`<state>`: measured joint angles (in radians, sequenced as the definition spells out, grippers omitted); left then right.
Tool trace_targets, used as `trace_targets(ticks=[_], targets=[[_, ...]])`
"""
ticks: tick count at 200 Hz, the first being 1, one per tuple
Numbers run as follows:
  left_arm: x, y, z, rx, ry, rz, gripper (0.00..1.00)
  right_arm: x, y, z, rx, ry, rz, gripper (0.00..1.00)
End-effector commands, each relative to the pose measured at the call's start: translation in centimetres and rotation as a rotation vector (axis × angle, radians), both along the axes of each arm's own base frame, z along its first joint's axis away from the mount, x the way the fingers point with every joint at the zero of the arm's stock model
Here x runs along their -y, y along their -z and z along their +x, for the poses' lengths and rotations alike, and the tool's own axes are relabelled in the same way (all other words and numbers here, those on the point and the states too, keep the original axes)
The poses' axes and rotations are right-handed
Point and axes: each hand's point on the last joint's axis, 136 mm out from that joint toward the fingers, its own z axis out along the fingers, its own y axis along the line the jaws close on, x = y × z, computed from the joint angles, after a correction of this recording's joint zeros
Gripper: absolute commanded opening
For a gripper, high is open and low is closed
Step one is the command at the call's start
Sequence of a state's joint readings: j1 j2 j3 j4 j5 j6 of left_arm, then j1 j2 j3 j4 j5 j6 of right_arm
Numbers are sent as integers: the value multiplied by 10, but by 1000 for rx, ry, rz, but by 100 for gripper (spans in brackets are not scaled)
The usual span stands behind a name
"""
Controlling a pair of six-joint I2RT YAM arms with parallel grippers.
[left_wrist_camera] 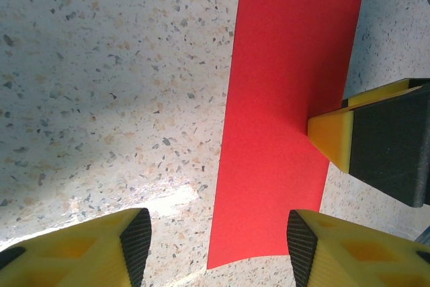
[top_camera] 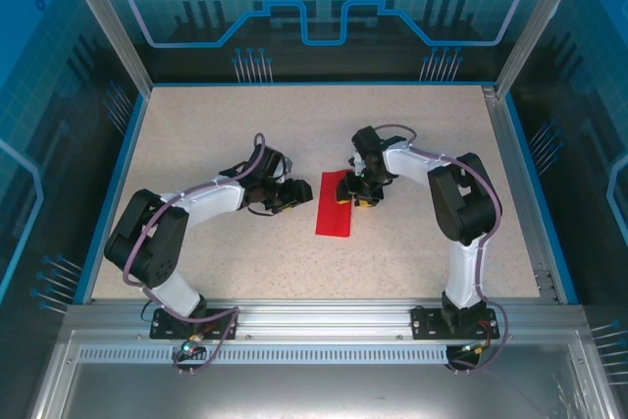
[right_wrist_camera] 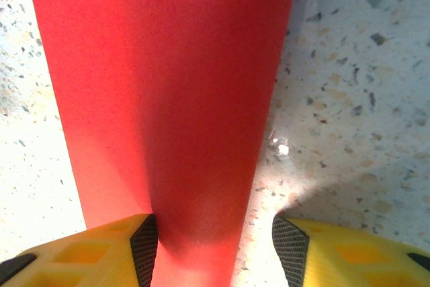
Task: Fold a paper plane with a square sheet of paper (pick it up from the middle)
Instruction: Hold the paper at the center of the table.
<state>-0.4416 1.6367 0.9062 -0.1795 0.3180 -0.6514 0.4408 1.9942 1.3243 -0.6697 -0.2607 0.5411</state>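
The square sheet of paper (top_camera: pixel 336 205) is bright red and lies flat mid-table as a narrow long rectangle. No paper plane is in view. My left gripper (top_camera: pixel 297 194) sits just left of the sheet, low over the table. In the left wrist view it (left_wrist_camera: pixel 218 247) is open, and the near end of the paper (left_wrist_camera: pixel 282 119) lies between its fingertips (left_wrist_camera: pixel 133 238). My right gripper (top_camera: pixel 361 193) is at the sheet's right edge. It (right_wrist_camera: pixel 216 250) is open too, with its left pad (right_wrist_camera: pixel 144 245) on the red paper (right_wrist_camera: pixel 168 78). The other pad stands apart over bare table.
The speckled tabletop (top_camera: pixel 216 134) is bordered by a blue rim and aluminium frame rails (top_camera: pixel 520 183). One yellow finger of the right gripper (left_wrist_camera: pixel 332 136) reaches into the left wrist view and touches the paper's right edge.
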Motion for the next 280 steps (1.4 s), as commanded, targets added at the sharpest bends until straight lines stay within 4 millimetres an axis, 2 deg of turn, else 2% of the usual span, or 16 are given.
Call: trace_targets(ticks=[1,84,105,128,148,177,204,280], targets=[[3,-1,-1,-3,25,8,59,30,38,-14,-66,6,-175,55],[6,-3,0,3,31,-11,53,35,45,-17,-84,14,-202,54],[13,-9,1,11,50,-46,45,36,46,-18,-86,12,-206,54],[22,-12,5,9,65,-76,29,36,46,-17,-85,14,-209,54],[32,-10,7,-5,85,-78,13,36,47,-18,-88,14,-211,54],[49,-3,11,-30,108,-58,0,37,49,-19,-92,16,-213,54],[58,7,16,-51,112,-40,0,36,51,-20,-95,16,-214,55],[64,25,25,-86,116,37,0,37,51,-21,-100,14,-220,55]])
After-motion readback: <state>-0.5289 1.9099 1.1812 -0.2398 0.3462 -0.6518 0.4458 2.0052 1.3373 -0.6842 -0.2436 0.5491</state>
